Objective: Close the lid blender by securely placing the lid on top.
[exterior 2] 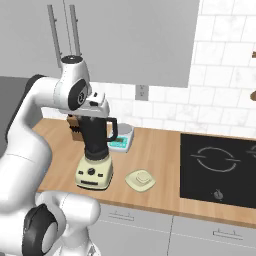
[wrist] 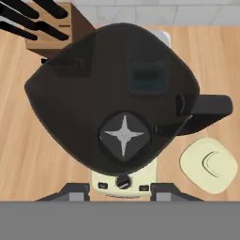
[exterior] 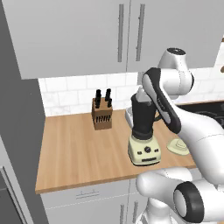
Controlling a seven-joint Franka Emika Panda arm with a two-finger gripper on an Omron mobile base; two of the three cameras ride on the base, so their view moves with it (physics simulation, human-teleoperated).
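Observation:
The blender (exterior: 143, 131) (exterior 2: 96, 150) stands on the wooden counter, its dark tapered jar open on top over a cream base with dark knobs. In the hand view I look straight down into the jar (wrist: 112, 93) at its blade, handle pointing right. My gripper (wrist: 119, 192) (exterior 2: 98, 115) hangs just above the jar's rim, open, with nothing between its fingers. The lid (exterior: 177, 146) (exterior 2: 140, 180) (wrist: 208, 165), a pale cream-yellow disc with a raised knob, lies flat on the counter just right of the blender's base.
A wooden knife block (exterior: 102, 114) (wrist: 51, 23) stands behind and left of the blender. A small scale (exterior 2: 121, 139) sits right behind it. A black cooktop (exterior 2: 217, 167) lies to the right. Wall cabinets (exterior: 87, 35) hang above.

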